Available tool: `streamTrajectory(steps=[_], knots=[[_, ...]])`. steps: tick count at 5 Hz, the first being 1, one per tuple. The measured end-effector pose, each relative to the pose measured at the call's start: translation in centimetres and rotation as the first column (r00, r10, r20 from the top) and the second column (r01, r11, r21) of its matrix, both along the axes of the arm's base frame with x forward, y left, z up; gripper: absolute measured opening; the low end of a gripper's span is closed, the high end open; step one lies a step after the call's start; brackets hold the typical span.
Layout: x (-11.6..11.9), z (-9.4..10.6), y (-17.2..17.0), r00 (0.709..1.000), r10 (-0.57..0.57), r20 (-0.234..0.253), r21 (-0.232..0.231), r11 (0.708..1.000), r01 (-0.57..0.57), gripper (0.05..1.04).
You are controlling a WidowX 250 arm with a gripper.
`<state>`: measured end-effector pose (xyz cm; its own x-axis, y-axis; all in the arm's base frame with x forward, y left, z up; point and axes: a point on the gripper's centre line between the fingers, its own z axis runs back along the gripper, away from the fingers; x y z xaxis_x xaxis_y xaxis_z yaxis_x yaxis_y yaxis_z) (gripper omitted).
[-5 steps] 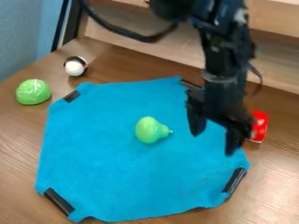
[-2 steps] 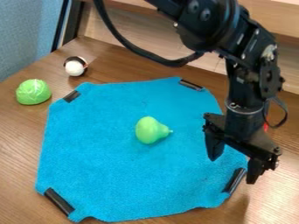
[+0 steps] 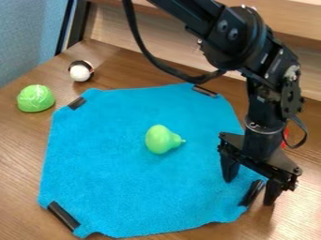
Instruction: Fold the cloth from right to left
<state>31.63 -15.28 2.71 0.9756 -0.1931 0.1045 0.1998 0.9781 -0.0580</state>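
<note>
"Where do we have the black gripper (image 3: 251,192)?"

"We see it at the cloth's right side, its fingers spread wide with nothing held, one above the blue cloth (image 3: 125,183), the other just past its right edge."

"And our cloth?"

"We have it spread on the wooden table (image 3: 19,154), the green toy pear (image 3: 162,139) on top. Far left, beside it, we see a green toy cabbage (image 3: 35,98)."
</note>
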Motion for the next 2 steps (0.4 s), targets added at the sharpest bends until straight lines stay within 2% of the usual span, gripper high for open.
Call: streamTrajectory(steps=[2], knots=[[0.61,-0.36,-0.24,1.0,0.031,0.0,0.002,1.0,-0.031,0.384]])
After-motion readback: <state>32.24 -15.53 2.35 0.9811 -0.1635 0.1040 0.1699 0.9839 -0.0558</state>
